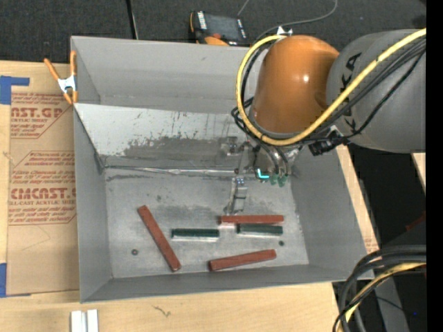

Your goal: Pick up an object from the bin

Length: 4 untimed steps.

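My gripper [235,200] hangs under the arm's wrist in the right half of the bin, its tip just above the floor. Right below it lies a red-brown bar [253,220], flat and pointing left to right. A dark green bar [261,229] lies along the near side of that red-brown bar, touching it. Another dark green bar [195,234] lies a little to the left, end to end with them. I see nothing held in the gripper.
A second red-brown bar [242,260] lies near the front wall. A third red-brown bar [158,238] lies on a slant at the left. The arm and its orange cover overhang the bin's back right.
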Each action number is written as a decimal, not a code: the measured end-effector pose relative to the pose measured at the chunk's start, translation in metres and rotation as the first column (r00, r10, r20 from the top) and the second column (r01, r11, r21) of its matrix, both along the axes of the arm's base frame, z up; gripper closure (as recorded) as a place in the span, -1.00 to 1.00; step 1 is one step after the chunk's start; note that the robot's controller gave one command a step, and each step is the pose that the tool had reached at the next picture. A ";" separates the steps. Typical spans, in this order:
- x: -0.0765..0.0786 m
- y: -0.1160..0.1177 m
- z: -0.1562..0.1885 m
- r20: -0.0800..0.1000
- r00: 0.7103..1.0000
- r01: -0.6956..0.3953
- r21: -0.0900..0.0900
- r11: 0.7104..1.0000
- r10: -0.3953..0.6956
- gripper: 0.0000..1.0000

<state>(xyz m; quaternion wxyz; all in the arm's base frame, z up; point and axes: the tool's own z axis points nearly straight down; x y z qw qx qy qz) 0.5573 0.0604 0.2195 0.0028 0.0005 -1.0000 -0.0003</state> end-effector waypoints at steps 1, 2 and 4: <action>0.006 0.031 -0.024 0.006 0.992 -0.122 0.000 0.993 0.122 -1.00; -0.013 0.002 -0.125 -0.002 0.996 -0.089 -0.001 0.996 0.089 -1.00; -0.044 -0.006 -0.150 0.007 0.988 -0.157 0.000 0.988 0.157 1.00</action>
